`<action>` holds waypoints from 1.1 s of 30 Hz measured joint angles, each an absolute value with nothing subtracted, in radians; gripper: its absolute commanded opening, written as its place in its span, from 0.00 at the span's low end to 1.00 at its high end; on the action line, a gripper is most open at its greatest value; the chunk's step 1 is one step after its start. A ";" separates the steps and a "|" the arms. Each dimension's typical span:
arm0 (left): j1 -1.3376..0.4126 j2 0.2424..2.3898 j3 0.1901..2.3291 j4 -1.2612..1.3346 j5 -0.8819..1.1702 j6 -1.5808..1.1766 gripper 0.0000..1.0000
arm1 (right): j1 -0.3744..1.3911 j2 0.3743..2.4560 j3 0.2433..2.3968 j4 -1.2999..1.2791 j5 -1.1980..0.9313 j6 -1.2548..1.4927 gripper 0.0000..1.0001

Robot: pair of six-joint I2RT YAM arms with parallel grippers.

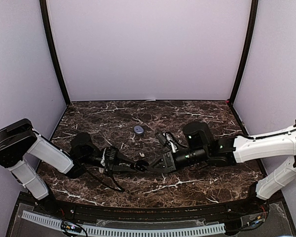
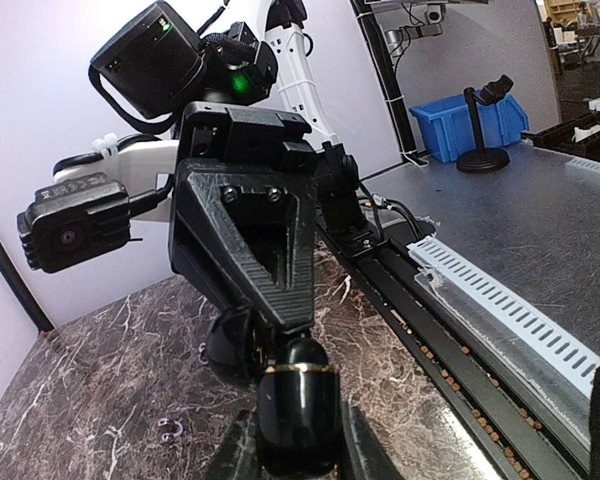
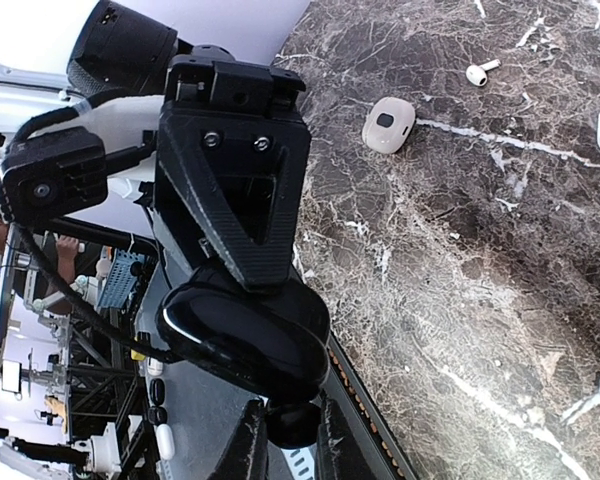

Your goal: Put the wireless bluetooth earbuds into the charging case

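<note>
Left hand (image 2: 298,425) holds case (image 3: 245,335) crosswise; right hand (image 3: 284,440), earbud (image 3: 293,423).

The left hand (image 1: 137,167) and right hand (image 1: 152,164) meet over the table (image 1: 197,185), a case (image 1: 138,129) lying behind them.

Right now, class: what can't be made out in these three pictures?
- Top view: what left gripper and right gripper hold; too small, dark.
- Right wrist: black case interior, hidden by its shell; small dark piece below it, too little visible.
- Left wrist: tiny dark pieces, too small to identify.
</note>
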State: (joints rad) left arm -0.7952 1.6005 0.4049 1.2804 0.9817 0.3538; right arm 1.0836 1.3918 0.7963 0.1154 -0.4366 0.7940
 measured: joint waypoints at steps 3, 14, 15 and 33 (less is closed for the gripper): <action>-0.797 1.600 0.405 1.277 0.974 0.357 0.00 | 1.084 1.403 0.799 0.123 -0.429 0.810 0.00; -0.822 1.626 0.405 1.280 0.949 0.361 0.00 | 1.083 1.424 0.767 0.183 -0.425 0.867 0.00; -0.825 1.635 0.405 1.285 0.946 0.361 0.00 | 1.083 1.425 0.762 0.187 -0.425 0.872 0.00; -0.829 1.676 0.405 1.393 0.935 0.309 0.00 | 1.061 1.424 0.728 0.270 -0.451 0.898 0.04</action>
State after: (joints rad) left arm -0.8288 1.6756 0.4053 1.3933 0.9348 0.3088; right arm 1.0611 1.4239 0.7280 0.2703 -0.4507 0.8978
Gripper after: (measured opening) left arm 0.271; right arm 0.126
